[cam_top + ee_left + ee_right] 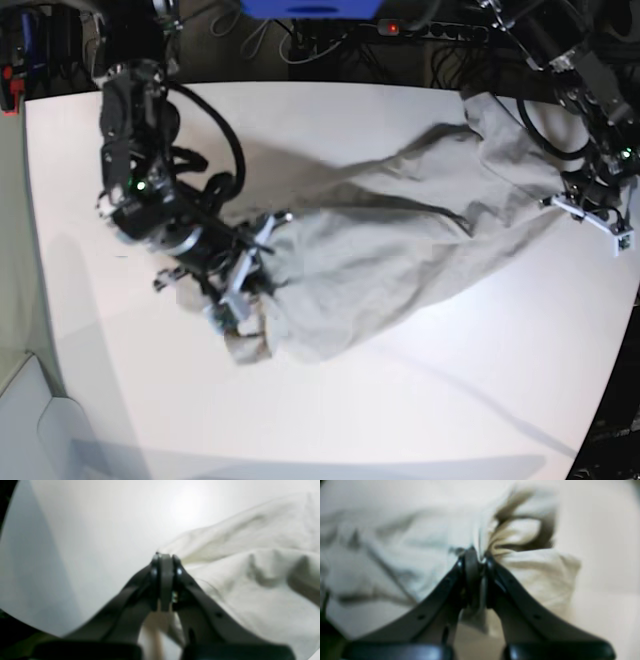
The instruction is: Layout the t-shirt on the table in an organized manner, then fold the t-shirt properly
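The table (420, 400) is a broad white top with bare room all along its near side and at its far left corner; behind it lies a dark clutter of cables. Across the middle the t-shirt (400, 240) lies as one long rumpled band, its long axis running from the near left up to the far right, so each end meets one arm. The right gripper (476, 555) sits at the band's lower left end, jaws closed on a bunched fold of cloth. The left gripper (165, 557) sits at the far right end, jaws pressed together with a sliver of cloth between them. Spreading it likely means drawing those ends apart.
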Controlling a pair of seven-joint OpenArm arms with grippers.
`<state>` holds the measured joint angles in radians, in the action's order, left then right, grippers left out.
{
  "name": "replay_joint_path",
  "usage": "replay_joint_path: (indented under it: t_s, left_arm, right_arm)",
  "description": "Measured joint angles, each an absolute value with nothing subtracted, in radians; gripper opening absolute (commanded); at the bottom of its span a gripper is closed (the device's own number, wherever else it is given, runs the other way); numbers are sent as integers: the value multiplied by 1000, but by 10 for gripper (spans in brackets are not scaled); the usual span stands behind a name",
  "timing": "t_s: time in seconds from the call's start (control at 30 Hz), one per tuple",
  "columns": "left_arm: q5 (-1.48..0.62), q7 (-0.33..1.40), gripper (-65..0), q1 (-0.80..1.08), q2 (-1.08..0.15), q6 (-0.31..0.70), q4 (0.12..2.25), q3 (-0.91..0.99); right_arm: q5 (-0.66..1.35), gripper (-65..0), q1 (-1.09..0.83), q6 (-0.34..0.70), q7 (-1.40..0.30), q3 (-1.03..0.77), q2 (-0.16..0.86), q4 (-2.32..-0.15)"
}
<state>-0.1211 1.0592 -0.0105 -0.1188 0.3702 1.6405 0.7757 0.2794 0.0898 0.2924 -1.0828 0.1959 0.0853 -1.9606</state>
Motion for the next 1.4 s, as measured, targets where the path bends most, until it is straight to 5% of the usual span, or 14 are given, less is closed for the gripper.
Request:
replay_joint_path:
  t_s: [0.43,0.7,1.4]
  left_arm:
    - [-123,1059,-647,-14,-119,371,1665,775]
    - [-123,1060,-647,-11,-119,370,1665,775]
    - [-124,1059,-647,-9,-118,370,1665,775]
  right_arm:
    - [281,-641,-76,293,-1077,473,91,-1950]
    - [285,-358,-42,292,-1253,492,91,-1951]
    - [299,-352,38,293,-1253,202,271,-2003]
